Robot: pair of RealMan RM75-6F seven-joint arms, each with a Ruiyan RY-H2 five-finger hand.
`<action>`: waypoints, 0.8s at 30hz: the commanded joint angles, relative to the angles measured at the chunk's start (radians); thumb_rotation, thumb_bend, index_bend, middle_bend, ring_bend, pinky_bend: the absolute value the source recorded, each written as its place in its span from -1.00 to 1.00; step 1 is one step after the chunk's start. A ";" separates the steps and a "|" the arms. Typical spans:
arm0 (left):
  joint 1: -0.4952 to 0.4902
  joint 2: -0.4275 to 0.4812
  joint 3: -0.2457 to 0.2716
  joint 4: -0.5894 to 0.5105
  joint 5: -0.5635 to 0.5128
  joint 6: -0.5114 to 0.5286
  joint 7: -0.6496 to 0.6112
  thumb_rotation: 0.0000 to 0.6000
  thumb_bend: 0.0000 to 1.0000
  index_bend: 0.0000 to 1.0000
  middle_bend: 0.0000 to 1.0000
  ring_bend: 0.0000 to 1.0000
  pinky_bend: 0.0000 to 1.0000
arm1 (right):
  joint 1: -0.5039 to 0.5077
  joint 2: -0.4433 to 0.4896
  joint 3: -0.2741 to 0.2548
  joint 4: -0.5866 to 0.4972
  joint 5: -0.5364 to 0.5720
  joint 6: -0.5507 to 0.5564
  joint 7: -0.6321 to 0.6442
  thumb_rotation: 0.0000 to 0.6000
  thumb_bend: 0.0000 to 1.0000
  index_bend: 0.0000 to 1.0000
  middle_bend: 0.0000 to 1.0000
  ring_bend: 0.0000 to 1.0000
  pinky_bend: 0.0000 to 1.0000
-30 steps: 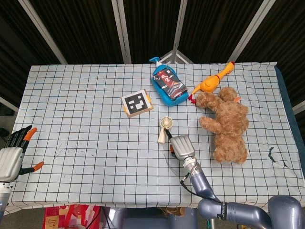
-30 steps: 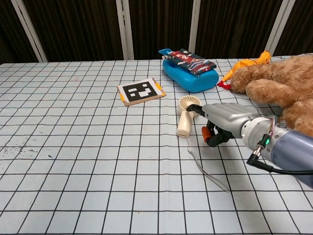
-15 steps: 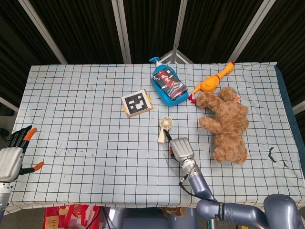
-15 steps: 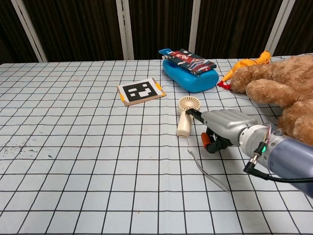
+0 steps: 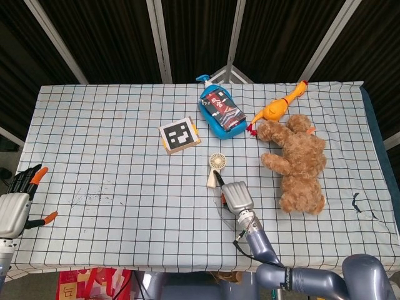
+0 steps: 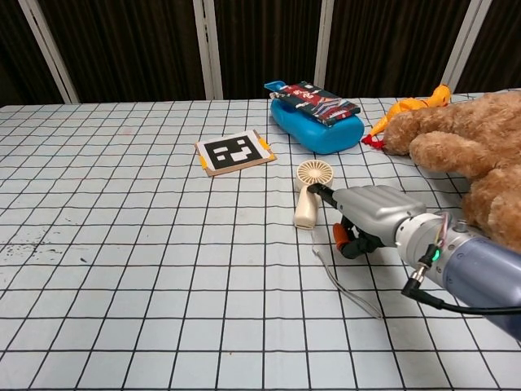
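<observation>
chest view shows the right hand (image 6: 368,218) low, fingers curled on nothing, beside the small fan (image 6: 308,192) — head view shows the left hand (image 5: 17,203) splayed.

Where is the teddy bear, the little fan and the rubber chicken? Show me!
teddy bear (image 5: 299,161), head view, on its furry belly.
little fan (image 6: 309,175), chest view, on the round grille at its top.
rubber chicken (image 5: 277,110), head view, on its orange body.

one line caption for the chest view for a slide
Right hand beside a small handheld fan on the checkered table.
</observation>
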 commanded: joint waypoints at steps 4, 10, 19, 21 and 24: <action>0.001 -0.001 0.000 0.000 -0.001 0.002 0.002 1.00 -0.91 -1.00 -1.00 -1.00 -1.00 | -0.004 0.044 0.035 -0.077 -0.174 0.094 0.104 1.00 0.50 -1.00 0.04 0.10 0.37; 0.004 -0.001 -0.002 0.003 -0.005 0.008 0.010 1.00 -0.91 -1.00 -1.00 -1.00 -1.00 | -0.055 0.185 -0.007 -0.201 -0.347 0.190 0.152 1.00 0.21 -1.00 -0.62 -0.70 -0.35; 0.010 -0.013 -0.001 0.013 0.006 0.030 0.045 1.00 -0.91 -1.00 -1.00 -1.00 -1.00 | -0.197 0.437 -0.162 -0.358 -0.471 0.301 0.128 1.00 -0.07 -1.00 -1.00 -1.00 -0.74; 0.012 -0.017 0.000 0.015 0.011 0.035 0.056 1.00 -0.91 -1.00 -1.00 -1.00 -1.00 | -0.241 0.483 -0.205 -0.360 -0.509 0.346 0.131 1.00 -0.09 -1.00 -1.00 -1.00 -0.78; 0.015 -0.025 0.002 0.019 0.024 0.050 0.072 1.00 -0.91 -1.00 -1.00 -1.00 -1.00 | -0.312 0.540 -0.270 -0.330 -0.580 0.422 0.157 1.00 -0.11 -1.00 -1.00 -1.00 -0.84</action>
